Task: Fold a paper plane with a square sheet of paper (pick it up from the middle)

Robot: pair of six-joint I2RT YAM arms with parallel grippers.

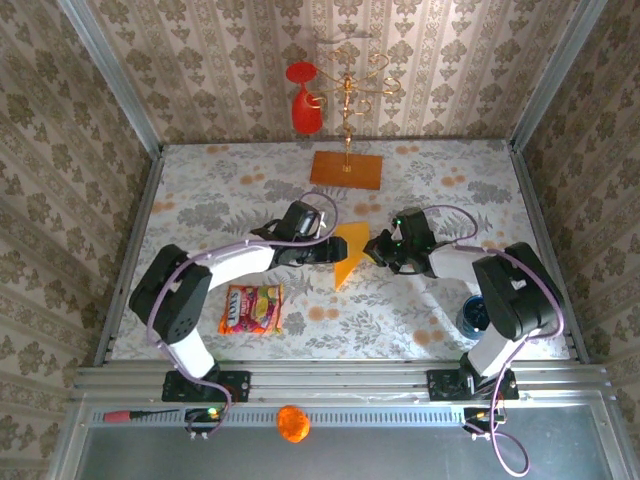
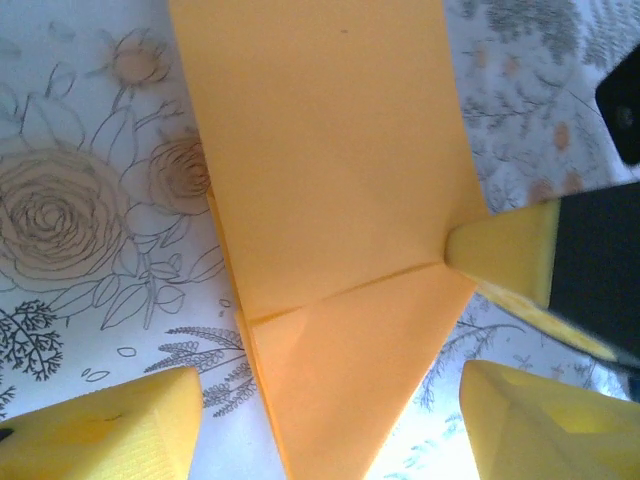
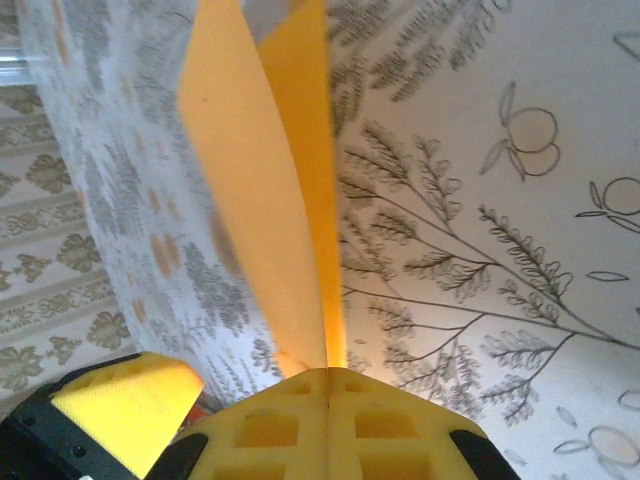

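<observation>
Now pinching paper plane [image 1: 350, 255] at 3 o'clock with closed right gripper [image 3: 328, 380]; left gripper [image 2: 328, 390] open, empty, at 9. Could pivot, unfold on lone pinch.

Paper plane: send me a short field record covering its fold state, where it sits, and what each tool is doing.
paper plane: folded, tapering to a point, cross crease visible; mid-table between the two arms
left tool: open, one finger each side of the plane's narrowing end
right tool: shut on the plane's edge
snack packet: flat on the table's near left, apart from the plane
</observation>
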